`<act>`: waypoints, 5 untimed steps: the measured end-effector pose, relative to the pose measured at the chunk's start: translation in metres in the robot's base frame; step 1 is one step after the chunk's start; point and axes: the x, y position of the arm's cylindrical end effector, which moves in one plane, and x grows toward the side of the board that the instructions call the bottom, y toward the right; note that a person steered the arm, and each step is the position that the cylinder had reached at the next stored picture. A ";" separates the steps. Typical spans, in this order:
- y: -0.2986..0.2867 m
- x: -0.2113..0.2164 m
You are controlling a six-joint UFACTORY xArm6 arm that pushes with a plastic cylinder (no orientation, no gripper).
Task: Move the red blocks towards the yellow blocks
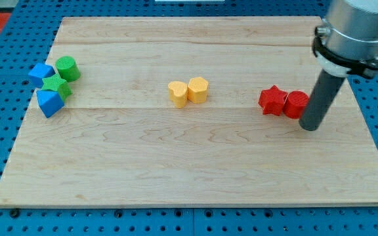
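Two red blocks sit side by side at the view's right: a red star-shaped block point(272, 100) and a red rounded block point(296, 103), touching each other. Two yellow blocks sit together near the board's middle: a yellow block with a notched outline point(178, 93) and a yellow hexagonal block point(198, 89). My tip point(310, 126) is at the right side of the red rounded block, touching or nearly touching it. The rod rises from there to the arm's grey end at the view's top right.
A cluster at the view's left holds a blue block point(41, 73), a green cylinder point(67, 68), a green star-shaped block point(57, 86) and a blue triangular block point(49, 102). The wooden board point(189, 177) lies on a blue pegboard.
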 end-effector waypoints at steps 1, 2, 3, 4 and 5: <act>0.025 -0.020; 0.042 -0.050; -0.008 -0.055; 0.001 -0.030; -0.001 -0.017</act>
